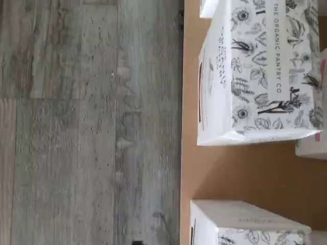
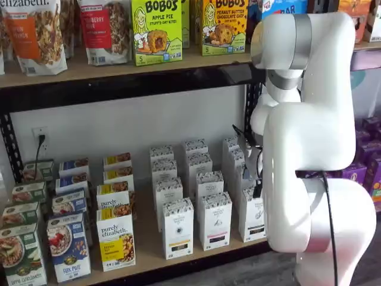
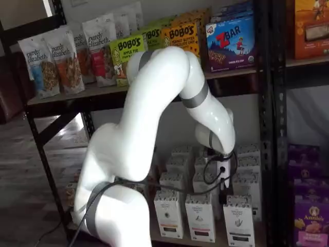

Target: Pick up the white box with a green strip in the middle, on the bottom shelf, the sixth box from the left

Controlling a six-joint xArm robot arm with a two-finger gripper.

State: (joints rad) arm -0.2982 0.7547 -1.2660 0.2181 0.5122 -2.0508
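Approach step. My white-bodied, black-fingered gripper (image 3: 223, 191) hangs just above and behind the tall white carton with a dark greenish strip (image 3: 238, 221), which stands front row on the tan wooden bottom shelf (image 2: 146, 253). Fingers spread wide, empty. Next move, I judge: centre over that carton, then descend.

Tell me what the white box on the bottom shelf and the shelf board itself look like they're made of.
The white box looks like matte printed paperboard: crisp folded edges and a botanical ink pattern on its top, no gloss. The bottom shelf looks like light tan wood or wood composite, smooth and unvarnished; its front rail appears to be black painted metal, though the pictures leave that open.
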